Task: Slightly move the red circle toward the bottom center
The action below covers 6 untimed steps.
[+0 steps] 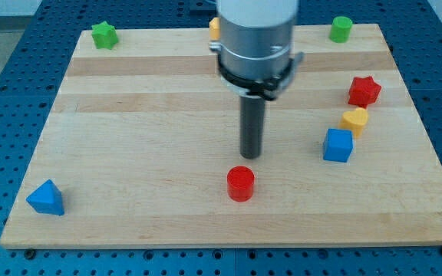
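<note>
The red circle is a short red cylinder standing on the wooden board, a little below the board's middle. My tip is the lower end of a dark rod that hangs from the arm's grey flange. It stands just above and slightly right of the red circle, with a small gap between them.
A blue cube, a yellow block and a red star sit at the right. A green star is top left, a green cylinder top right, a blue triangle bottom left. A yellow-orange block peeks out behind the arm.
</note>
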Each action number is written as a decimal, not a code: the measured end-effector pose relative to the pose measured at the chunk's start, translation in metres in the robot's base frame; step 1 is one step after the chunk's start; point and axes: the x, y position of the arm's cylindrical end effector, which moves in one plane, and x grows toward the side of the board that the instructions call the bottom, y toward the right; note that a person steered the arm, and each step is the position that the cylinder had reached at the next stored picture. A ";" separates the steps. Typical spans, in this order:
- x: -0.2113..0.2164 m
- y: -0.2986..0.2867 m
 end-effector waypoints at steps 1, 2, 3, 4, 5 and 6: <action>0.013 0.005; 0.018 -0.002; 0.030 -0.002; 0.038 -0.002; 0.041 -0.002; 0.055 -0.002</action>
